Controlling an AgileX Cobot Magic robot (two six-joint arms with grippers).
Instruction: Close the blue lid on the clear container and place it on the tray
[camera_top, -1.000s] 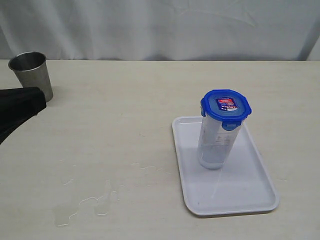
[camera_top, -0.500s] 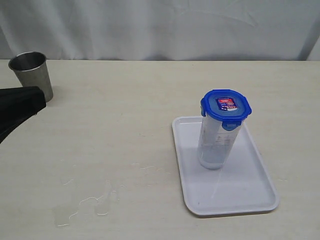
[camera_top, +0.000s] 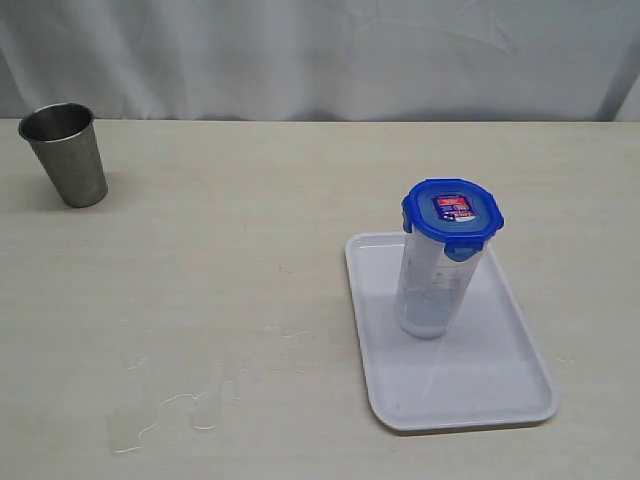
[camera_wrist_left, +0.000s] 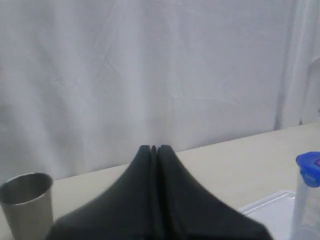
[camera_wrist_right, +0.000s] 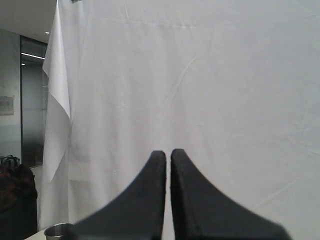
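The clear container (camera_top: 430, 290) stands upright on the white tray (camera_top: 500, 385), with the blue lid (camera_top: 452, 211) sitting on its top, sticker face up. In the left wrist view the blue lid (camera_wrist_left: 309, 168) and a corner of the tray (camera_wrist_left: 267, 205) show at the frame's edge. My left gripper (camera_wrist_left: 154, 148) is shut with nothing between its black fingers, held above the table and apart from the container. My right gripper (camera_wrist_right: 168, 152) is shut too, empty, raised and facing the white curtain. Neither arm shows in the exterior view.
A metal cup (camera_top: 65, 154) stands at the table's far left; the same metal cup (camera_wrist_left: 24, 202) appears in the left wrist view and its rim (camera_wrist_right: 59, 231) in the right wrist view. Small water puddles (camera_top: 180, 410) lie on the table's near left. A white curtain (camera_top: 320, 55) hangs behind.
The black left arm seen at the exterior view's left edge has drawn back out of that view. Container, lid and tray have not moved.
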